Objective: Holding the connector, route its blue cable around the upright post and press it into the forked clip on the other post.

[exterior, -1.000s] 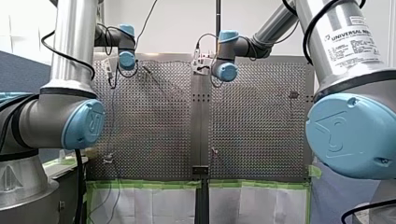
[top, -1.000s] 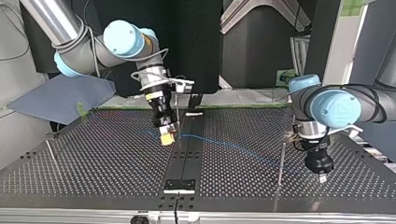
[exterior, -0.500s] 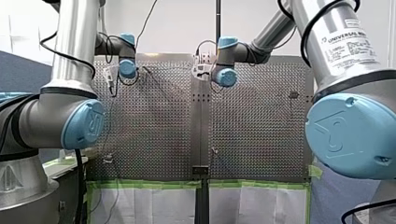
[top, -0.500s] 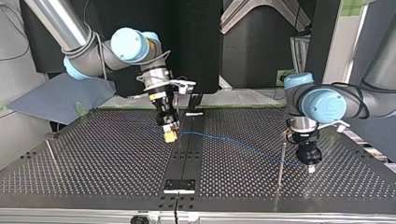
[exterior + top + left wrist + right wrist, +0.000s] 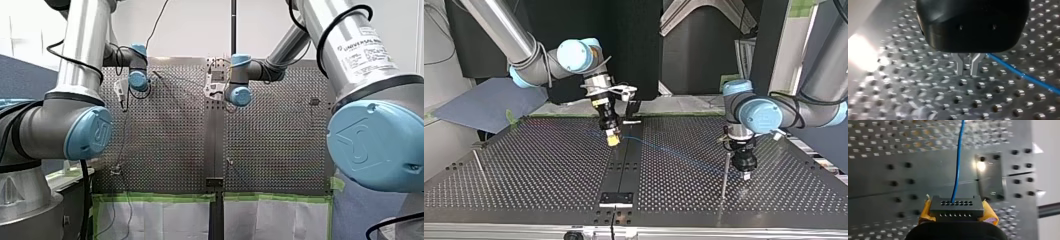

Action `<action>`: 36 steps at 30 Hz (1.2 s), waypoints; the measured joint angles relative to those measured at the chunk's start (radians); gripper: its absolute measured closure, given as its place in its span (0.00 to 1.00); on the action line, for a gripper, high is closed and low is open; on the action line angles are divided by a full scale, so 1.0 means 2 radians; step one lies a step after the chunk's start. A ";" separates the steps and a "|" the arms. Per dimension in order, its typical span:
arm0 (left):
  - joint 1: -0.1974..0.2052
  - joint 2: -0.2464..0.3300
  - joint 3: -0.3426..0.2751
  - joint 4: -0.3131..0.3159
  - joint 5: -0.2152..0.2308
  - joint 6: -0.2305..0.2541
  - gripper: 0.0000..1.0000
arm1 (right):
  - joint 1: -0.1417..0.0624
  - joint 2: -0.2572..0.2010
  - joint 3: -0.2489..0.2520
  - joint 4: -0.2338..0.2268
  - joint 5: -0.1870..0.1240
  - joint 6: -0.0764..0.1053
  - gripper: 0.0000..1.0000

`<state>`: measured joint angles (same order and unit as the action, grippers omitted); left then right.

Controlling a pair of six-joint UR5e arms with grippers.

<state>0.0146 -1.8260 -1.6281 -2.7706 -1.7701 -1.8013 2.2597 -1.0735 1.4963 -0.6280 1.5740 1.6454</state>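
On the worktop, the right gripper is clamped on the connector over the centre strip. The left gripper, slightly apart and holding the blue cable, hangs beside the upright post. Risk: the blue cable, carried high, may miss the post.

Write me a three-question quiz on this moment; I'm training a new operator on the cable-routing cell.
1. True or false: my right gripper holds the connector between yellow pads.
2. In the top view, the blue cable runs from the connector toward: A) my left gripper; B) a person's hand; C) a spool.
3. In the top view, what stands upright just beside my left gripper?
Key: 1 true; 2 A; 3 a thin post.
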 joint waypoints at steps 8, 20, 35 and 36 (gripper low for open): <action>-0.004 -0.007 -0.013 0.001 -0.004 -0.008 0.48 | 0.002 0.029 0.001 0.007 0.002 -0.002 1.00; -0.005 -0.007 -0.018 0.011 0.014 -0.039 0.09 | 0.009 0.086 0.001 -0.002 0.012 -0.004 1.00; -0.003 -0.012 -0.018 0.011 0.003 -0.045 0.00 | 0.022 0.161 0.001 -0.024 0.042 -0.003 1.00; -0.003 -0.014 -0.018 0.011 0.006 -0.046 0.00 | 0.023 0.167 0.001 -0.027 0.046 -0.003 1.00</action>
<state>0.0085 -1.8538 -1.6650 -2.7484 -1.7584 -1.8943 2.3059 -0.7401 1.4980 -0.6811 1.6653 1.6386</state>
